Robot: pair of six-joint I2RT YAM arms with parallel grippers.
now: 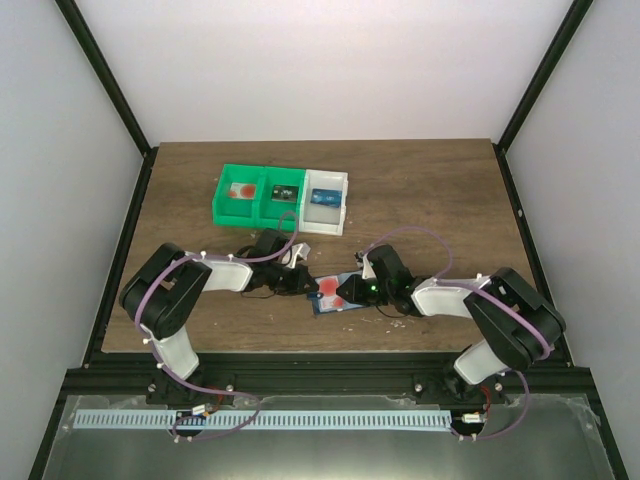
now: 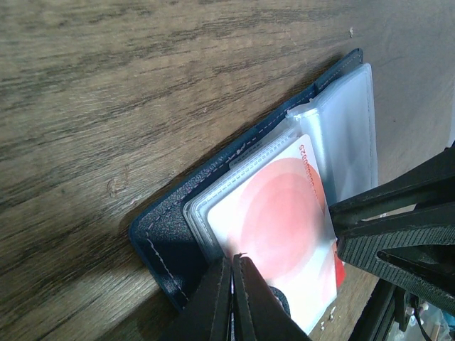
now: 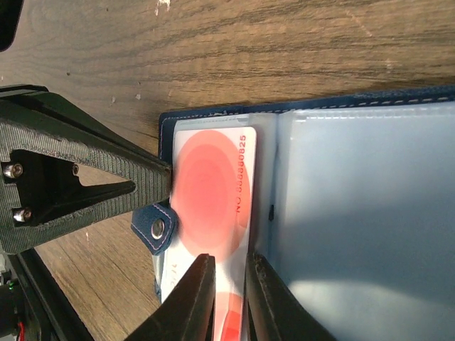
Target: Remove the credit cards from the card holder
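The dark navy card holder (image 1: pixel 325 306) lies open on the table between my two grippers. It also shows in the left wrist view (image 2: pixel 160 241) and in the right wrist view (image 3: pixel 284 106). A whitish credit card (image 1: pixel 328 288) with a red spot sits in its clear pocket, partly sticking out (image 2: pixel 277 227) (image 3: pixel 210 185). My left gripper (image 1: pixel 308 285) (image 2: pixel 233 259) is shut at the holder's pocket edge. My right gripper (image 1: pixel 347 291) (image 3: pixel 229 263) is partly open at the card's long edge. Its fingers (image 2: pixel 398 234) show in the left wrist view.
A green two-part bin (image 1: pixel 250 195) stands at the back and holds a red-spotted card (image 1: pixel 240 192) and a dark card (image 1: pixel 283 192). A white bin (image 1: pixel 325 200) beside it holds a blue card. The holder's snap tab (image 3: pixel 156 227) lies by the left finger (image 3: pixel 85 181).
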